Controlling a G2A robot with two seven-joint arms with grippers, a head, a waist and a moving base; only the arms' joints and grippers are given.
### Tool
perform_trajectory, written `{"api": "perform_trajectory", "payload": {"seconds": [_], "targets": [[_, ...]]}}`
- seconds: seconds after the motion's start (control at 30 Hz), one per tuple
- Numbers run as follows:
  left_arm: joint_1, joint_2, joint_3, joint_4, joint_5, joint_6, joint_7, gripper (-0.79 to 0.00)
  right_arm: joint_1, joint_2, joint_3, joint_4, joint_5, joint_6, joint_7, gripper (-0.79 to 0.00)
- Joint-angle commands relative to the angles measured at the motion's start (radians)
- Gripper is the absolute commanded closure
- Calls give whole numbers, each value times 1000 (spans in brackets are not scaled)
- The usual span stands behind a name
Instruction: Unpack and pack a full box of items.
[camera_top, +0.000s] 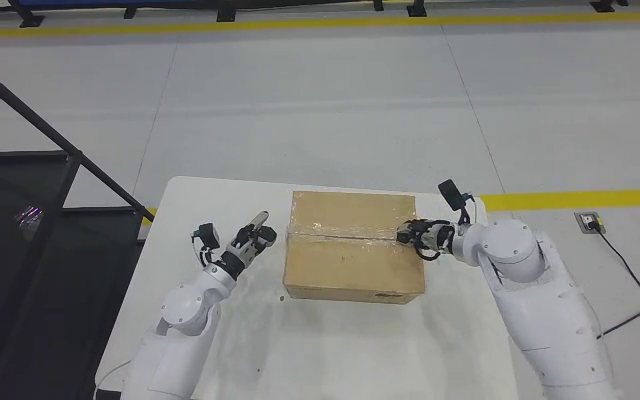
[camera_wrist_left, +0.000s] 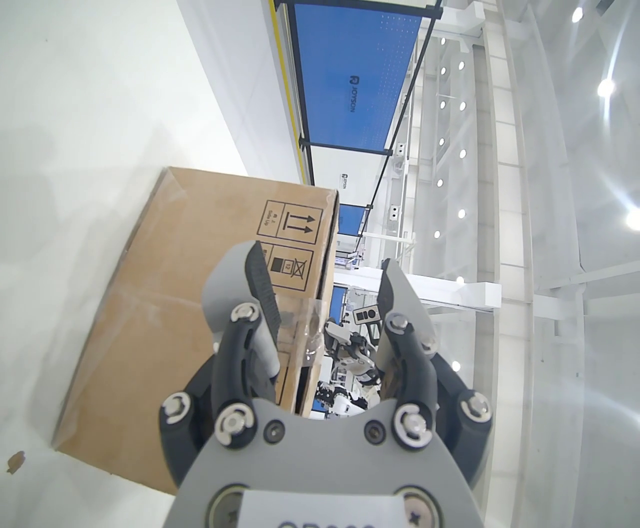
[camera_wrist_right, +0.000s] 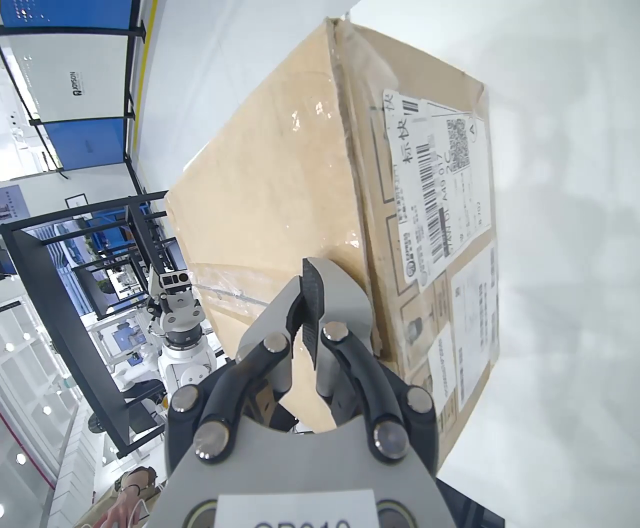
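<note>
The left gripper (camera_top: 262, 228) hovers over the white surface (camera_top: 330, 345) just beside the left end of the box (camera_top: 350, 248). It is apart from the box, with its 2 jaws spread wide and pointed at that end. In the left wrist view, the end facing it carries printed handling marks (camera_wrist_left: 289, 235). A small brown scrap (camera_wrist_left: 15, 461) lies on the surface near a bottom corner of the box. The 1 cardboard box sits flat in the middle of the surface, between the 2 arms. Its top flaps are closed, and a strip of clear tape (camera_top: 345, 233) runs along the centre seam. The right gripper (camera_top: 405, 237) is at the box's right end, level with the top edge where the taped seam finishes. Its jaws are pressed together; whether they pinch any tape cannot be told. White shipping labels (camera_wrist_right: 440, 190) cover that end.
</note>
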Motion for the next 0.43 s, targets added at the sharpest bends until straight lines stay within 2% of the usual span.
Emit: {"api": "perform_trajectory", "payload": {"seconds": [0.0, 0.2, 0.23, 0.27, 0.3, 0.37, 0.4], "targets": [[5, 1, -6, -2, -2, -1, 2, -471, -14, 5, 17, -12, 6, 0, -3, 0], [33, 8, -47, -32, -25, -22, 11, -514, -59, 19, 83, -41, 38, -20, -21, 0], [42, 9, -57, -42, -29, -26, 11, -551, -71, 22, 97, -47, 49, -30, -26, 0], [51, 11, -67, -54, -33, -30, 13, -634, -83, 24, 114, -53, 63, -42, -34, 0], [62, 13, -77, -68, -36, -33, 13, -785, -96, 26, 131, -60, 80, -58, -43, 0], [84, 16, -97, -98, -42, -39, 18, -785, -127, 30, 168, -74, 123, -118, -65, -12], [96, 18, -107, -115, -43, -42, 23, -785, -143, 31, 189, -73, 151, -142, -82, -283]]}}
